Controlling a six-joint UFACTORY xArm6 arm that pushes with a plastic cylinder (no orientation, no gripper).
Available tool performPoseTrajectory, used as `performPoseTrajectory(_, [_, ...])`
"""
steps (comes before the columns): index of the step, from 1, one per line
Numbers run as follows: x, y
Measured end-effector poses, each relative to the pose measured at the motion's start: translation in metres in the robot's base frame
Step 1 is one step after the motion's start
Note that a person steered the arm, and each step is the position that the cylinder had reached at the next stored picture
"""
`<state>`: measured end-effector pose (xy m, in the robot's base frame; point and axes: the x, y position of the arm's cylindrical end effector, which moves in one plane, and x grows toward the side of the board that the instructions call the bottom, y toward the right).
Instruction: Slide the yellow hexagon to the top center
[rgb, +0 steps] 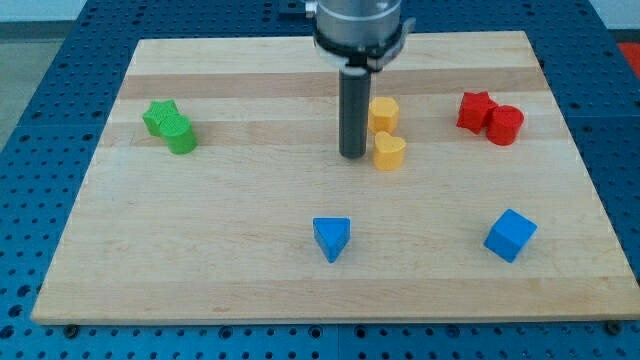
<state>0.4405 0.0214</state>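
Note:
The yellow hexagon (384, 113) sits right of the board's centre, in the upper half. A yellow heart-shaped block (389, 152) lies just below it, nearly touching. My tip (352, 155) rests on the board just left of the yellow heart and below-left of the hexagon, a small gap from both. The rod rises straight up from the tip to the arm's head at the view's top centre.
A green star (159, 116) and green cylinder (181, 136) sit together at the left. A red star (476, 109) and red cylinder (505, 125) sit together at the right. A blue triangle (332, 238) lies at bottom centre, a blue cube (510, 235) at bottom right.

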Motion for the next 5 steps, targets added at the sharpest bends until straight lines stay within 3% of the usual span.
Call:
performPoseTrajectory(1, [0.044,0.017])
performPoseTrajectory(2, [0.033,0.084])
performPoseTrajectory(3, [-0.041,0.091])
performPoseTrajectory(4, [-0.082,0.09])
performPoseTrajectory(5, [-0.09,0.083])
